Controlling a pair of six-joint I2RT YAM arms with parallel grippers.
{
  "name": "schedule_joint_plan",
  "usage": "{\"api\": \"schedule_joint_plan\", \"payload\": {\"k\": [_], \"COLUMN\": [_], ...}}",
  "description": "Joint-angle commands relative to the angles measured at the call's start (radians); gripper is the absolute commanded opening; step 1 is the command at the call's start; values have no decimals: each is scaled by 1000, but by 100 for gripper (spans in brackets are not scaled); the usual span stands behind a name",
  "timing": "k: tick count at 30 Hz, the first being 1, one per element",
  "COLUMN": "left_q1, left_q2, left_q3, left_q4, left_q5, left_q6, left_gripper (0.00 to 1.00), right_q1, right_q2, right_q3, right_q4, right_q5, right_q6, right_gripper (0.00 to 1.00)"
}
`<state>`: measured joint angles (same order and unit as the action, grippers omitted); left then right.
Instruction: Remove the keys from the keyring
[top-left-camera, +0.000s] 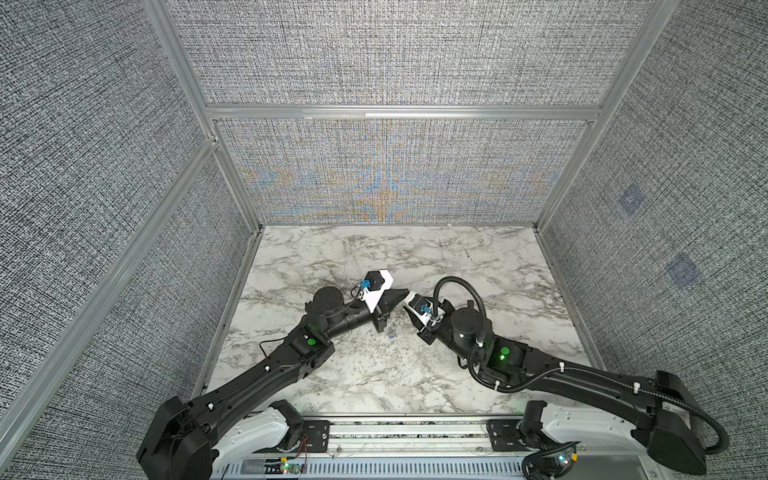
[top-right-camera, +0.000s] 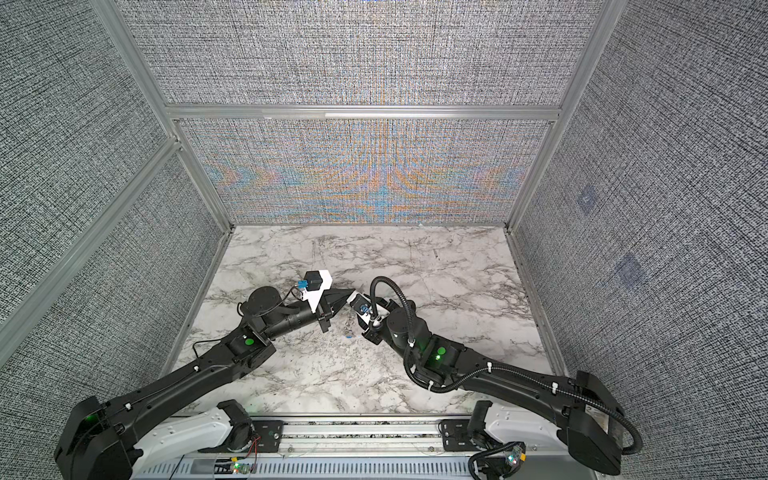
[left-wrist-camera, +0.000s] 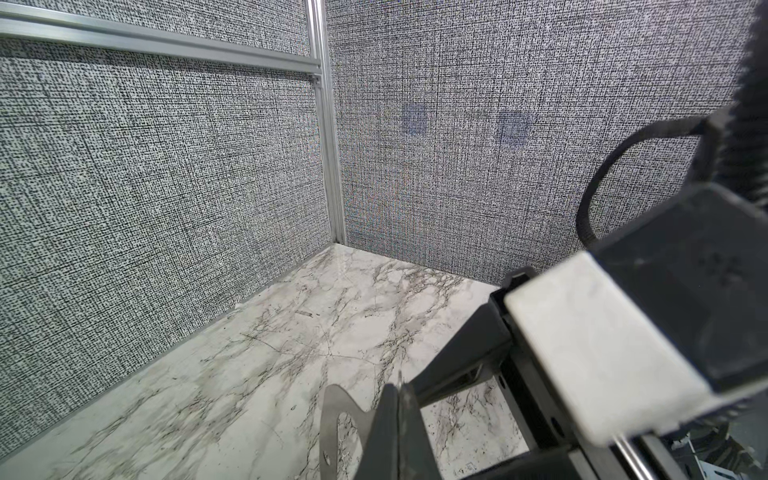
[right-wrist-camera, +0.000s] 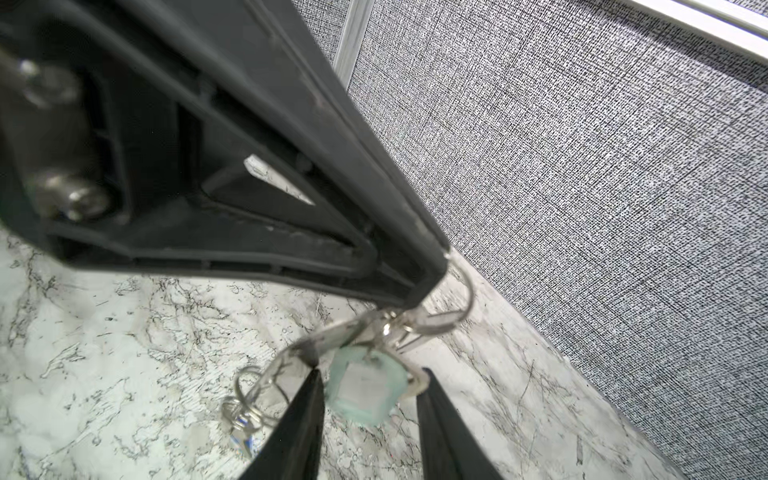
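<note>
The keyring's blue tag (right-wrist-camera: 365, 390), washed pale and blurred in the right wrist view, hangs above the marble table (right-wrist-camera: 104, 353), right between the two dark fingers (right-wrist-camera: 299, 424) of the right gripper (right-wrist-camera: 368, 374). The fingers stand apart on either side of the tag and very near its edges; whether they press it I cannot tell. Above the tag a silvery metal strip (right-wrist-camera: 332, 338) runs slantwise up towards the tip of the left gripper (right-wrist-camera: 436, 266), whose fingers are closed together. A thin metal loop (right-wrist-camera: 468, 291) curves out just past that tip, and a blurred cluster of small rings (right-wrist-camera: 249, 395) dangles at the strip's lower end. Only the left wrist view shows a flat silvery plate (left-wrist-camera: 330, 419) with a large hole, sticking out from the closed left fingers (left-wrist-camera: 395, 428), which pinch it. In both top views the two grippers meet tip to tip over the middle of the table. There the bunch is too small to make out, and the white camera housing (top-left-camera: 415, 305) on the right wrist covers the right fingers.
</note>
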<state>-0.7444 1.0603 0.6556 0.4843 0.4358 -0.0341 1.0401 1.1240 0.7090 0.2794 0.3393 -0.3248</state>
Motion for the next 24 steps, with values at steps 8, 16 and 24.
{"api": "schedule_joint_plan", "payload": {"k": [8, 16, 24], "left_q1": [-1, -2, -1], "left_q2": [-12, -14, -8], "left_q3": [-15, -20, -17], "left_q4": [71, 93, 99], "left_q5": [-19, -36, -43], "left_q6": [-27, -53, -66], "left_gripper": [0, 0, 0], "right_q1": [-7, -11, -11], "right_q2": [14, 18, 1], "right_q3": [41, 53, 26], "right_q4": [-12, -55, -5], "right_q5": [89, 148, 116], "right_q6": [37, 69, 60], "right_gripper": [47, 50, 49]}}
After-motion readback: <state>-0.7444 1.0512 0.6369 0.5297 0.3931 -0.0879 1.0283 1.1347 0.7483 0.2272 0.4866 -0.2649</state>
